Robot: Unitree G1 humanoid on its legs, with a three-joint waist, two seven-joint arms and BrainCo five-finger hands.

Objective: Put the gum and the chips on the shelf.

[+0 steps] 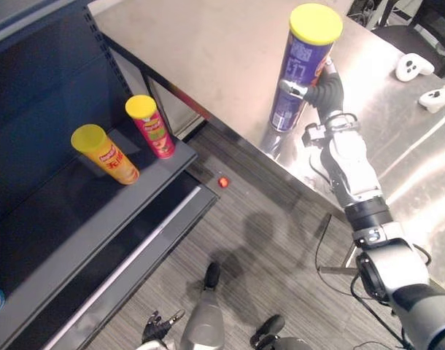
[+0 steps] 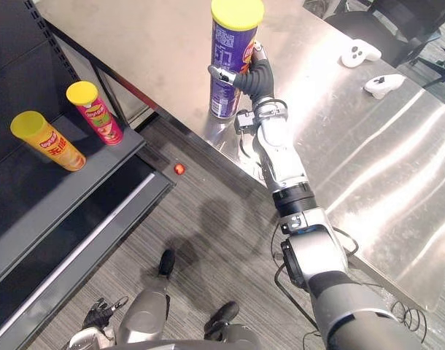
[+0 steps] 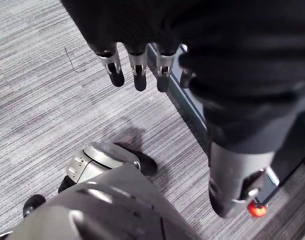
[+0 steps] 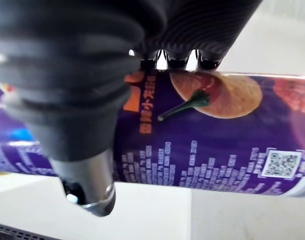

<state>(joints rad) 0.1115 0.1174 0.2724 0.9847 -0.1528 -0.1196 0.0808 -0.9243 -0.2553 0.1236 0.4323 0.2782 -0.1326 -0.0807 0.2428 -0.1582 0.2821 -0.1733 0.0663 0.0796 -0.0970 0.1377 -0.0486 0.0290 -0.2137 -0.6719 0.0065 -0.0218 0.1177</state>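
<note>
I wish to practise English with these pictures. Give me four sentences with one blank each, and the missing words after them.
1. The right hand is curled round a chips can whose body is ___.
2. That can stands on the steel table, while ___ other cans stand on the dark shelf.
3. A small red thing lies on the ___ between shelf and table.
4. The left hand hangs low with relaxed fingers and holds ___.
Missing words: purple; two; floor; nothing.

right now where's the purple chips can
In the left eye view the purple chips can stands upright at upper right, near the edge of the steel table, with the right hand curled round it.
</note>
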